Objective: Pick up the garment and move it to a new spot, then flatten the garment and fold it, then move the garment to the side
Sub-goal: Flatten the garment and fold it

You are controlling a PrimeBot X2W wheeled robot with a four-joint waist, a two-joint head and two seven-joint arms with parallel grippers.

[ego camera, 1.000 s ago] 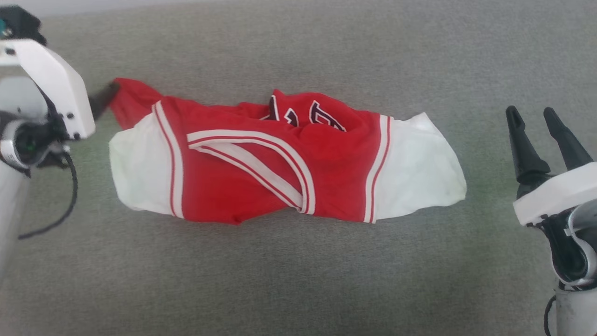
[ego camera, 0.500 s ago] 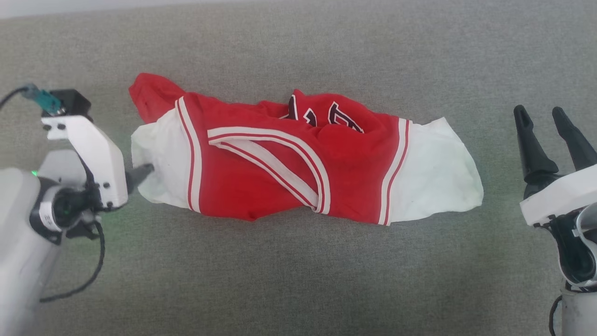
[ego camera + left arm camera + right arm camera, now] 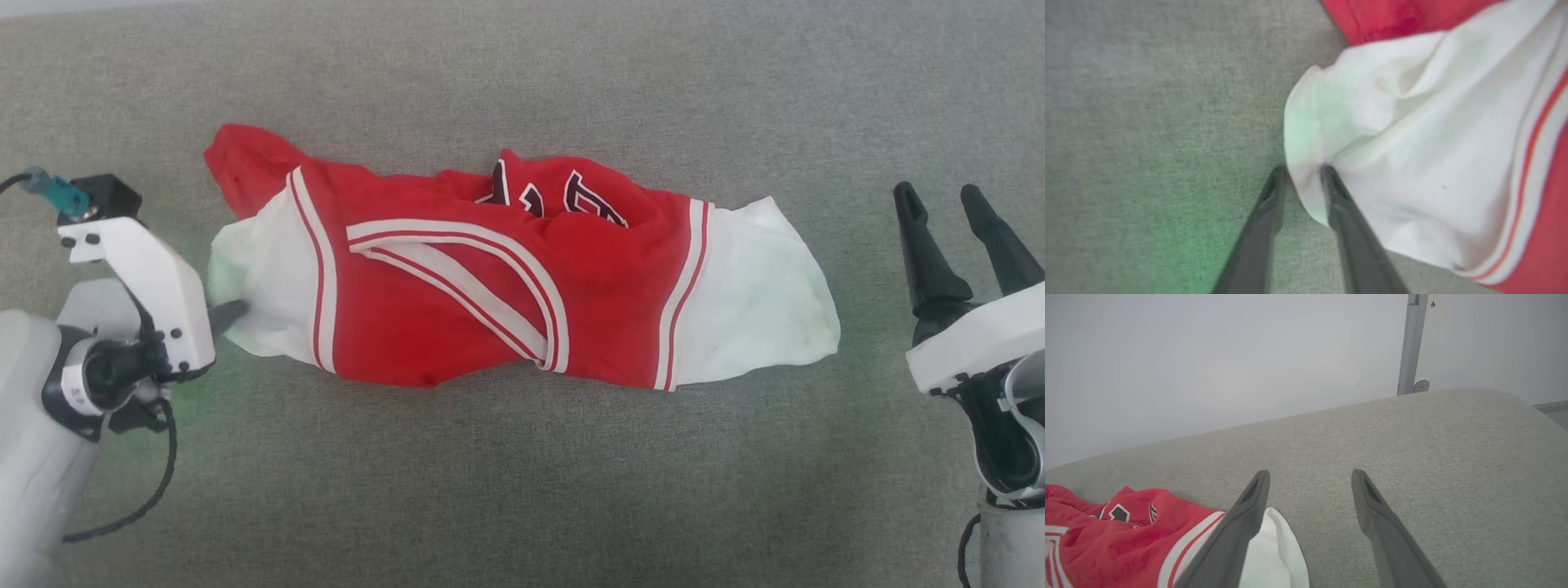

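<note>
The garment [image 3: 506, 286] lies crumpled lengthwise on the grey cushion: red in the middle, a white panel at each end, striped trim and dark lettering on top. My left gripper [image 3: 233, 312] comes in low from the left at the garment's near-left white edge. In the left wrist view the garment [image 3: 1412, 122] has a fold of that white edge between my left gripper's [image 3: 1303, 170] two fingertips, which stand narrowly apart, the right one on the cloth and the left one just off its edge. My right gripper [image 3: 939, 196] stands open just right of the garment. In the right wrist view the garment [image 3: 1126, 539] lies beside my right gripper [image 3: 1310, 475], which holds nothing.
The grey fabric cushion [image 3: 522, 490] spreads all round the garment. A pale wall [image 3: 1208, 355] and a grey post [image 3: 1410, 343] rise behind its far edge. A black cable [image 3: 159, 482] loops from my left wrist.
My left gripper moved from the garment's red far-left corner to its near-left white edge, and its fingers have drawn together around that edge. The head camera shifted slightly. The right arm stayed still.
</note>
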